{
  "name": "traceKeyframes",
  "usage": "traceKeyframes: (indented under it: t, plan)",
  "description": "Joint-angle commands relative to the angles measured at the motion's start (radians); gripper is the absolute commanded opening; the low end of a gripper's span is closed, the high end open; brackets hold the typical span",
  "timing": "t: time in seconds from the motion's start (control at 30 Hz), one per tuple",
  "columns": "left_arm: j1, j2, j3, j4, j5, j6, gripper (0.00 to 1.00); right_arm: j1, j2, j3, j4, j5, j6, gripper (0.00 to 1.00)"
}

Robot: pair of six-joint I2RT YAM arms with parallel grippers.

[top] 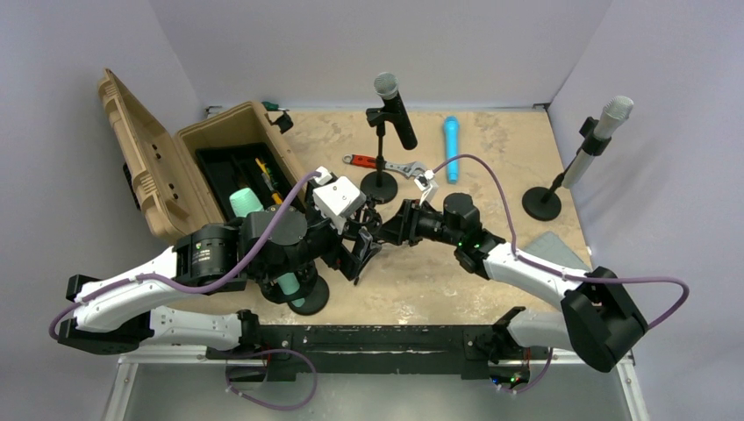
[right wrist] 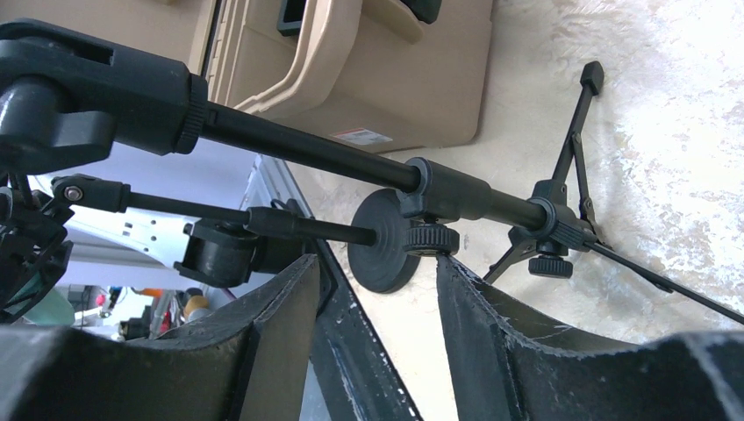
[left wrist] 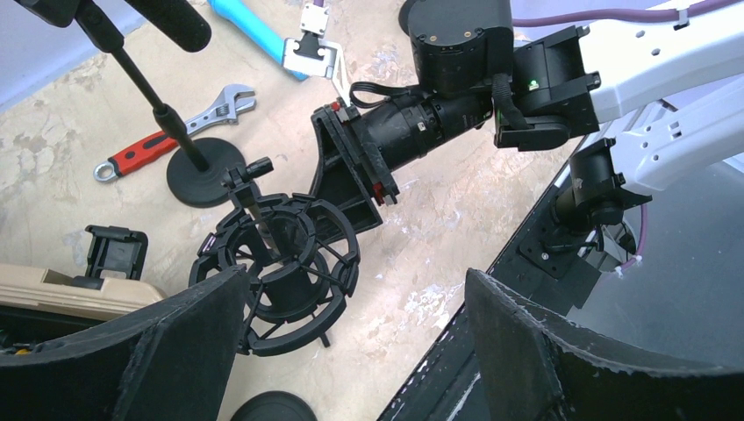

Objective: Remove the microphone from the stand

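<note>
A black shock-mount holder (left wrist: 282, 263) on a small tripod stand (right wrist: 561, 230) sits mid-table between my two grippers; I cannot tell if it holds a microphone. My left gripper (top: 358, 254) is wide open just above it (left wrist: 351, 289). My right gripper (top: 386, 230) is open and empty, its tips (right wrist: 375, 272) just under the stand's pole (right wrist: 316, 151) and knob (right wrist: 430, 238). A black microphone (top: 397, 110) stands clipped on a round-base stand (top: 379, 186). A silver microphone (top: 604, 130) stands on another stand (top: 541, 203). A teal microphone (top: 291, 288) is partly hidden under my left arm.
An open tan case (top: 219, 158) stands at the left with tools inside. A loose blue microphone (top: 450, 149) and a red-handled wrench (top: 386, 164) lie at the back. A round black base (top: 311, 298) sits near the front rail (top: 386, 338). Grey walls close in the table.
</note>
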Motion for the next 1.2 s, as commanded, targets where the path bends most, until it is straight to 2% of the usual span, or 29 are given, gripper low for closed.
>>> traceKeyframes:
  t: [0.0,0.17,0.57,0.83,0.93,1.03,1.17]
  plan:
    - [-0.005,-0.003,0.002,0.027,0.004,-0.010,0.90,0.000,0.011,-0.010,0.068,-0.008,-0.003,0.50]
    - [-0.005,0.002,0.005,0.029,0.004,-0.006,0.90,0.000,0.037,0.000,0.066,0.012,-0.012,0.47]
    - [-0.005,-0.006,-0.001,0.025,-0.002,-0.004,0.91,0.000,0.081,0.020,0.088,0.032,-0.032,0.47]
    - [-0.003,-0.018,-0.011,0.024,-0.006,-0.004,0.91,0.000,0.086,0.055,0.027,0.105,-0.088,0.36]
    - [-0.004,-0.020,-0.015,0.025,-0.006,-0.003,0.91,0.000,0.073,0.059,0.021,0.113,-0.116,0.37]
    - [-0.004,-0.016,-0.015,0.030,-0.003,0.000,0.91,0.000,0.080,0.079,0.022,0.084,-0.128,0.45]
    - [-0.004,-0.013,-0.013,0.033,-0.003,0.002,0.91,0.000,0.092,0.099,0.007,0.098,-0.138,0.44]
